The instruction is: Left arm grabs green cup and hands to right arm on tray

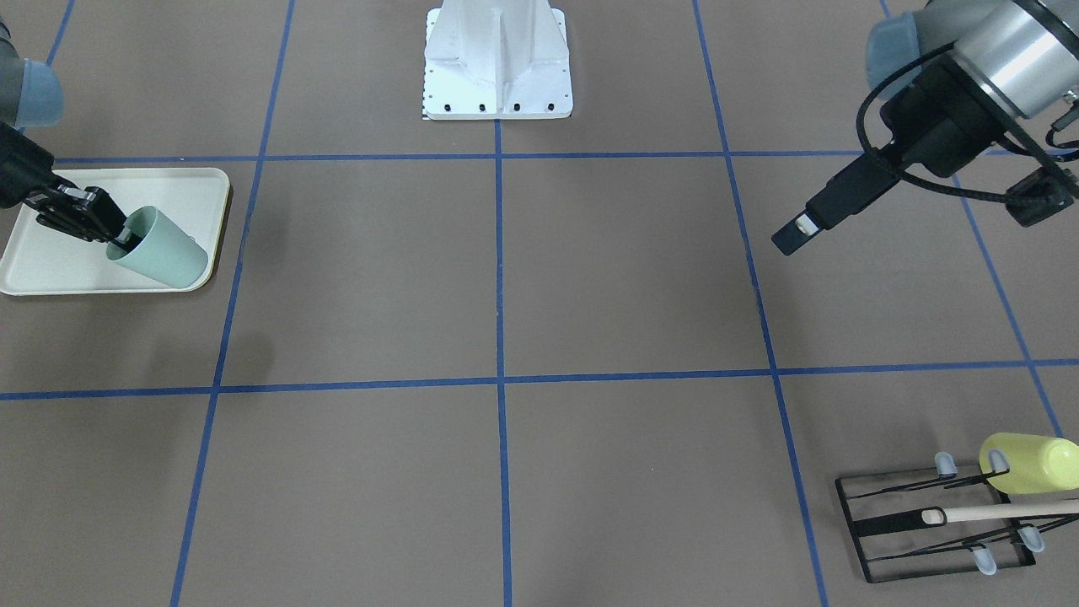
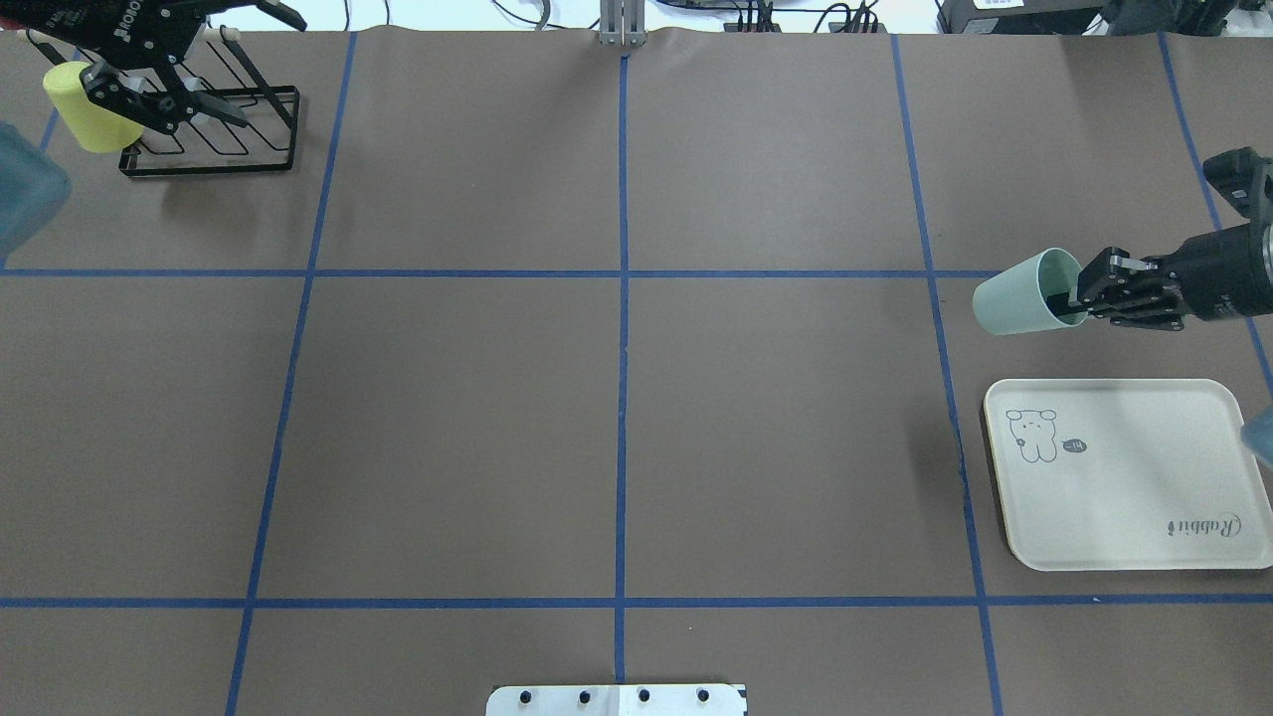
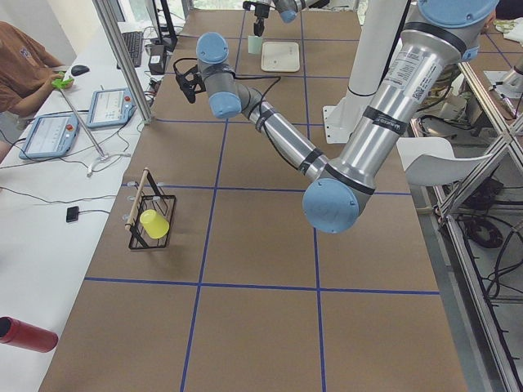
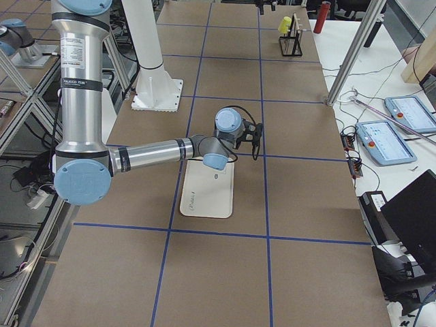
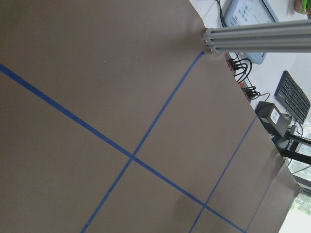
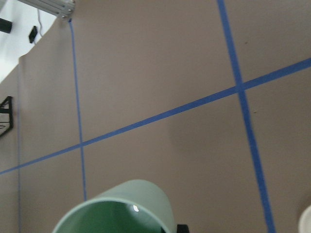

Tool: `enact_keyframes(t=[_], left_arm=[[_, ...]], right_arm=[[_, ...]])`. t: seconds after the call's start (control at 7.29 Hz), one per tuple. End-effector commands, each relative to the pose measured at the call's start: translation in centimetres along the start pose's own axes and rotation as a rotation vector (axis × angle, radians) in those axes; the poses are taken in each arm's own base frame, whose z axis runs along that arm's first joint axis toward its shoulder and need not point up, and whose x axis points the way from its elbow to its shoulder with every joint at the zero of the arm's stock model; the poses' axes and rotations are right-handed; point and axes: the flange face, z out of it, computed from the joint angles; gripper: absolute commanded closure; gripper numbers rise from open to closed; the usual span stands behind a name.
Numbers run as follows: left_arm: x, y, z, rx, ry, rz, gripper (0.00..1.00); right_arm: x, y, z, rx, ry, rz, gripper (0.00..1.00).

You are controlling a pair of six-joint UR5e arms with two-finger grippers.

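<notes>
The pale mint-green plastic cup (image 6: pixel 121 208), rim-clamped by the right gripper (image 2: pixel 1072 302) (left gripper (image 1: pixel 792 237) spread, empty), is hanging tilted, probably needing lowering upright onto the cream rectangular tray (image 2: pixel 1124 517).

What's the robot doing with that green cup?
The right arm's tool is pinching the green cup by its rim, tipped sideways in the air near the tray. It is not set down yet. The left arm's tool hangs empty and open at the table's other end, where a rack holds a yellow cup.
</notes>
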Motion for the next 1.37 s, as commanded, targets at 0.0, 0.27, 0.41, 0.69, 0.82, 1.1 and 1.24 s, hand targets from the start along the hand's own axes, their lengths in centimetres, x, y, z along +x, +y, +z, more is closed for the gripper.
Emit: enact_keyframes(t=[0.0,0.27,0.41,0.69,0.82,1.1,1.24], left_arm=[[-0.6,-1.3,0.3,0.06,-0.031,-0.003,0.0],[-0.8,-1.5,0.6,0.06,-0.037,-0.009,0.0],[-0.9,-1.6,0.6,0.06,-0.038,-0.01,0.0],[-0.9,-1.6,0.6,0.059,-0.039,-0.011,0.0],[-0.9,-1.6,0.6,0.059,-0.038,-0.01,0.0],[-0.6,-1.4,0.6,0.055,-0.037,-0.008,0.0],[-0.5,-1.4,0.6,0.053,-0.036,-0.006,0.0]], right_arm=[[0.0,0.4,-1.3,0.001,0.222,0.009,1.0],[7.0,3.0,-1.3,0.003,0.396,-0.095,1.0],[8.6,3.5,-1.8,-0.006,0.419,-0.109,1.0],[11.0,4.0,-1.2,-0.051,0.444,-0.127,1.0],[11.8,4.0,-0.8,-0.062,0.432,-0.127,1.0],[13.6,5.3,-1.0,-0.108,0.359,-0.146,1.0],[13.8,5.5,-0.8,-0.114,0.366,-0.153,1.0]])
